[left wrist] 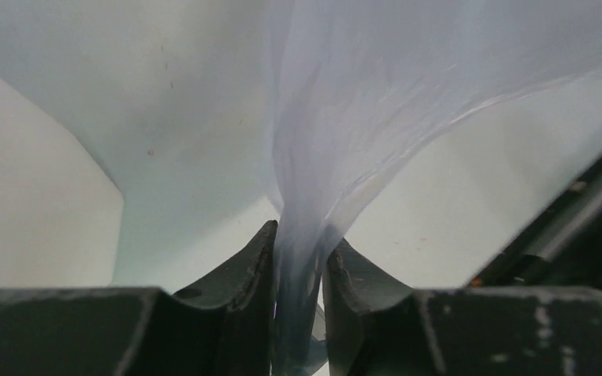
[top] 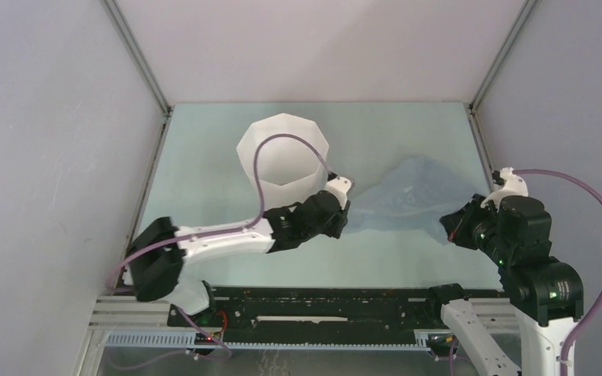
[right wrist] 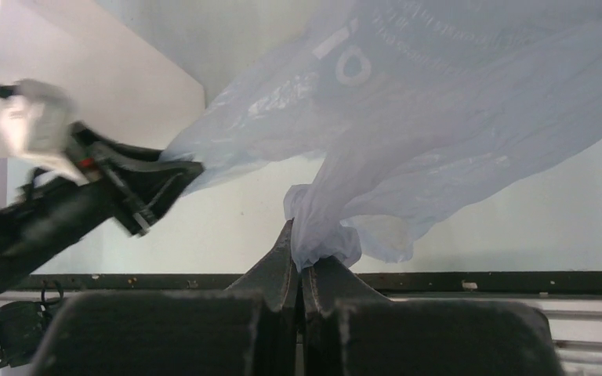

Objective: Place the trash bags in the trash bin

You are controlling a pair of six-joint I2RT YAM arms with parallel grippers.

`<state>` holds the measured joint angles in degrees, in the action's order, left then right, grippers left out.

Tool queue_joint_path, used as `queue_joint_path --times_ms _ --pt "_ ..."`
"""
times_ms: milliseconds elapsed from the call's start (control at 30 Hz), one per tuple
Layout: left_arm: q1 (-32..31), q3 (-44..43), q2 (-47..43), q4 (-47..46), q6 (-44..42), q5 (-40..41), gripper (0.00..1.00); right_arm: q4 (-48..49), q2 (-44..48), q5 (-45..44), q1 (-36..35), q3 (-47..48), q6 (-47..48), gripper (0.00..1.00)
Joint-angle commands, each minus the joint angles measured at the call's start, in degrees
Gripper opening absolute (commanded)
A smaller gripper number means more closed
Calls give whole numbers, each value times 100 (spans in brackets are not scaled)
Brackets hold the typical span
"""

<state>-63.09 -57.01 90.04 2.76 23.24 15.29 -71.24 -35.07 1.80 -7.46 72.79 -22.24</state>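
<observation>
Bag [top: 407,196] of thin, crinkly, translucent pale blue plastic with faint white lettering, stretched low over the pale green surface [top: 204,180] at centre right. The left tool [top: 343,219] is closing on the bag's left corner, with the film bunched between its dark fingers. The right tool [top: 448,227] is clamped on a gathered knot of plastic at the bag's right end. A tall, translucent white plastic bin [top: 282,149] with faceted sides stands upright just far and left of the left tool, its mouth open and nothing visible inside.

The step in hand looks like closing the left tool on the bag's left end while the right holds the other. The next move probably calls for lifting both ends above the rim, bringing them together over the opening, then feeding the loose film down without tipping the light bin.
</observation>
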Motion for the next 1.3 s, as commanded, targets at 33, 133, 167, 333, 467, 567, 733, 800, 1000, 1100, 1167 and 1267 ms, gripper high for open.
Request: queue_joint_path --times_ms 33,133,167,333,467,567,733,800,1000,1100,1167,1267 --pt "-66 -967 -1537 762 -237 -274 27 155 149 20 37 375 364 0" --pt "-63 -1761 -1655 1204 -354 -727 12 377 313 107 35 521 408 0" --pt "-63 -2108 -1625 1380 -404 -796 5 459 351 151 35 609 405 0" --pt "-63 -3937 -1326 1995 -642 -1111 0 1455 369 859 35 1086 328 0" --pt "-63 -5475 -956 2295 -746 -1373 0 2685 -48 1624 37 1669 22 0" --pt "-63 -6568 -719 2468 -817 -1472 0 3600 -527 2299 39 2181 -493 0" --pt "-63 -7418 -895 2384 -1184 -1201 0 5531 -1278 3334 35 2667 -1853 0" --pt "-63 -7350 -1237 2273 -1413 -879 0 6117 -1624 3495 35 2871 -2466 0" --pt "-63 -6580 -2310 1763 -1958 93 0 6568 -2972 3362 -1077 3830 -3053 0" --pt "-64 -6497 -2569 1800 -2254 459 0 5786 -3766 2953 -2550 4846 -2266 0" --pt "-63 -6513 -2676 1855 -2394 748 0 5903 -4142 2944 -3025 5143 -2306 0" --pt "-63 -6510 -2741 1853 -2708 1265 0 6495 -4477 2990 -3234 5105 -2857 0"
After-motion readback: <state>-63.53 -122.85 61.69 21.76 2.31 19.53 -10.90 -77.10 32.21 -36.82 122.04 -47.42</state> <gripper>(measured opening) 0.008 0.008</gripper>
